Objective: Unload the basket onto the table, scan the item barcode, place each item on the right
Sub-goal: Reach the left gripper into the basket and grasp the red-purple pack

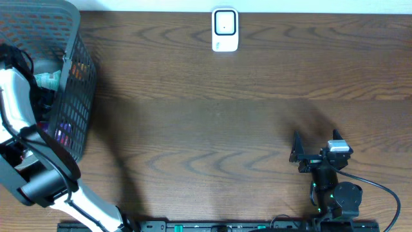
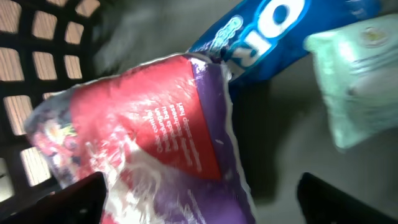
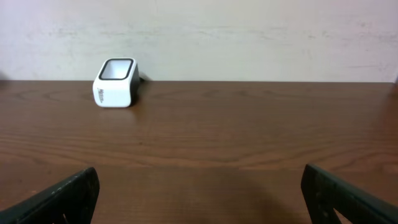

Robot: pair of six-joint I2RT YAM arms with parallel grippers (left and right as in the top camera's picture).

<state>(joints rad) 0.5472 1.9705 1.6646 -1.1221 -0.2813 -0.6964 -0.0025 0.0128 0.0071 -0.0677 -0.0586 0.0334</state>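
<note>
Closest to the left wrist camera is a red-and-purple packet, lying in the basket at the table's left edge. The left gripper hangs over it with fingers spread wide, gripping nothing. So the task has barely begun: no item is held. The packet, probably the item to scan, has yet to be pinched, lifted out and carried to the white scanner at the far middle of the table, well apart from the basket. The right gripper is also spread and empty, low over the table facing the scanner. A blue pack shows large white letters "OR", likely Oreo. The packet's red panel has white print too blurred to read. A pale green pack bears nothing legible, and no barcode shows.
</note>
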